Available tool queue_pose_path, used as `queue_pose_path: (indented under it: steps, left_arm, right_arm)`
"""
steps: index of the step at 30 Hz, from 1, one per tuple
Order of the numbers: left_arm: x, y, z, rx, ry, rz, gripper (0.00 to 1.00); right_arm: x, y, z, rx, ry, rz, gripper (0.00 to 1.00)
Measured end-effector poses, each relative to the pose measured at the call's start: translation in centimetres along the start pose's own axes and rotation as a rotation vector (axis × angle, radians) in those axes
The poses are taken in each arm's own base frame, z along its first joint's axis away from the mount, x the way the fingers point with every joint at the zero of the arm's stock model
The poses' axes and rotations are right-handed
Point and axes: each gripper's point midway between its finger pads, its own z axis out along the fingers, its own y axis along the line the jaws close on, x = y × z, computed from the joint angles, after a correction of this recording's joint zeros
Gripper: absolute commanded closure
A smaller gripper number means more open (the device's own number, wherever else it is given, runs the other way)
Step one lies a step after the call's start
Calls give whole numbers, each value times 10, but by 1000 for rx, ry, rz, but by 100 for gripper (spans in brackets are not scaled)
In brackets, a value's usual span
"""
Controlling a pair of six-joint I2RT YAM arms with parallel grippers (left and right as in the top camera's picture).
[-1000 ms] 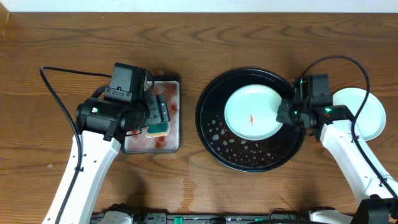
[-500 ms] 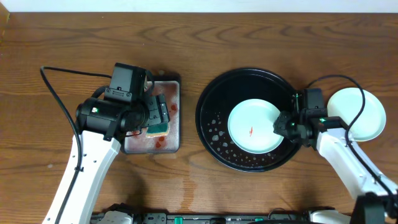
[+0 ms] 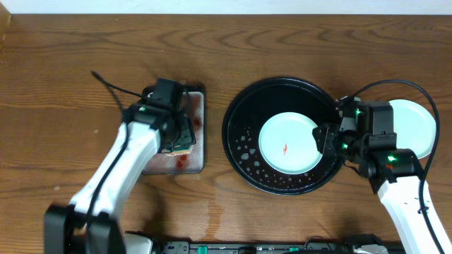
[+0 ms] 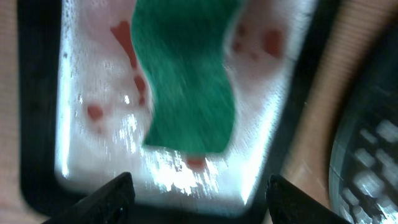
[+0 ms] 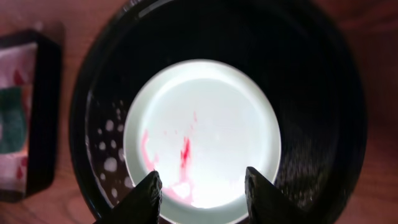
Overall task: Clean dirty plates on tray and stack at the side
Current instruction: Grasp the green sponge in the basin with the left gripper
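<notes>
the dirty plate (image 3: 288, 143) lies flat in the tray (image 3: 240, 127), a little right of its middle, with a thin red smear near its centre. a second plate (image 3: 418, 127) sits outside the tray on the surface (image 3: 318, 42) at the far right, partly hidden by the right arm. we cannot see a smear on the part that shows.

the left fingers (image 4: 112, 199) are spread wide and hold nothing. they hang over the small tray (image 3: 196, 152), where the sponge (image 4: 186, 81) lies among red blots and wet gleam. in the left wrist view the sponge lies straight ahead of the gap between the two tips. its long axis runs away from them, so they straddle its narrow width. we judge that a drop forward and down and then a squeeze would take it across the short side. that is the relation the next move turns on, and the left arm is by far the nearer to it.

the right fingers (image 5: 146, 196) are also apart and empty. they are poised at the right edge of the plate, which reaches away from them toward the tray's middle. we take their part to be steadying the plate for wiping.
</notes>
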Motion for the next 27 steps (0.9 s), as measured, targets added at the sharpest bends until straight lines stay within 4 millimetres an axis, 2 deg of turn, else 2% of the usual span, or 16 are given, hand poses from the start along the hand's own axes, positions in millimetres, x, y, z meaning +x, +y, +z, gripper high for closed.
queue_pose_path:
  steps: [2,3,5,7,9,11,19,20,22,24,27]
  left_arm:
    - [-6,2,19,-32,2,-16,37]
    - [-10,1,26,-39,-2,-19,44]
    - [-18,0,42,-51,-11,-23,50]
    - [-20,1,56,-68,0,-33,62]
    - [-19,2,70,-88,15,-30,79]
    - [-18,5,77,-105,26,-34,92]
    - [-15,9,72,-125,40,-37,91]
    - [-12,11,70,-129,47,-36,62]
    - [-8,13,63,-135,58,-34,45]
    - [-10,12,55,-126,41,-39,39]
    - [-15,10,44,-107,6,-39,37]
  right_arm:
    - [6,-2,2,9,29,1,58]
    - [9,-4,4,13,43,2,57]
    - [13,-6,7,21,68,6,57]
    - [18,-8,10,28,92,11,58]
    - [21,-9,12,33,111,14,58]
    - [22,-10,13,34,116,14,57]
    - [18,-24,12,108,96,14,56]
    - [18,-27,11,117,93,18,56]
    - [17,-31,11,131,89,24,55]
    - [16,-33,10,139,85,29,53]
    - [14,-39,9,155,78,43,46]
